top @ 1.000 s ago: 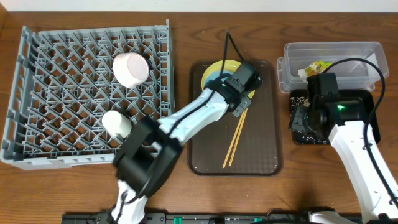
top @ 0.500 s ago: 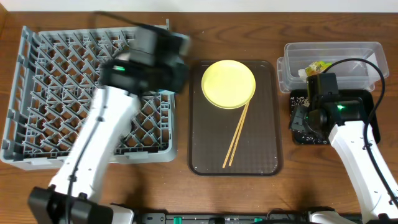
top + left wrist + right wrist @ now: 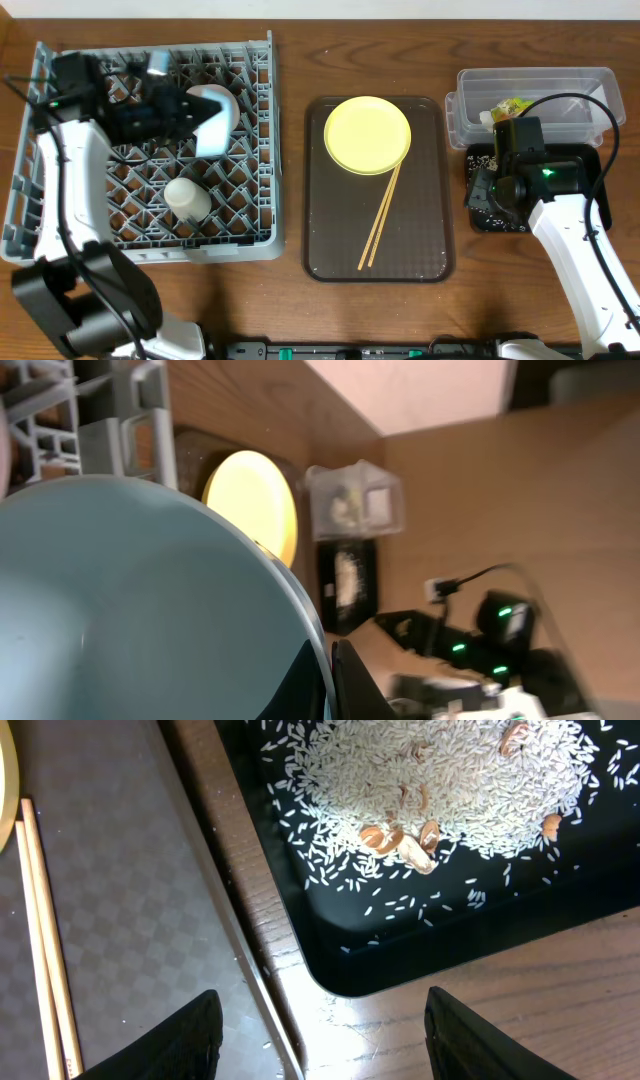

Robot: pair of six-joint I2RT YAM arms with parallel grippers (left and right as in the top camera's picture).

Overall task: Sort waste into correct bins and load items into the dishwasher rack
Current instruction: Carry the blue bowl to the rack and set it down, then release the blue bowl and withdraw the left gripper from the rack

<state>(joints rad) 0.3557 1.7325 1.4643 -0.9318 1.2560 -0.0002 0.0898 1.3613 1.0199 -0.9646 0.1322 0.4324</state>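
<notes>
Overhead, we see the rack [image 3: 60, 215] filling the left of the frame on the table [image 3: 290, 300]. Our left fingers [image 3: 178, 112] reach over its upper middle and pinch the blue bowl [image 3: 213, 120], which is tipped on its side above the pegs; we cannot tell whether it touches them. In the left wrist view the bowl's pale inside fills the left of the frame, and one dark finger lies against its rim at bottom centre. The cup [image 3: 188, 198] sits among the pegs just below the bowl.

At centre frame the brown tray [image 3: 420, 230] carries the plate [image 3: 368, 135] in its upper half. The chopsticks [image 3: 380, 220] slant down from the plate's lower right edge. At upper right the tub [image 3: 560, 80] holds the wrapper [image 3: 512, 107].

From the right wrist we look down on the black tray [image 3: 520, 920], with rice [image 3: 450, 770] heaped at the top of the frame and brown scraps [image 3: 400, 838] mixed in. Our right fingers [image 3: 195, 1040] are spread wide with nothing between them. One tip is over the brown tray and the other over the table at the black tray's corner.
</notes>
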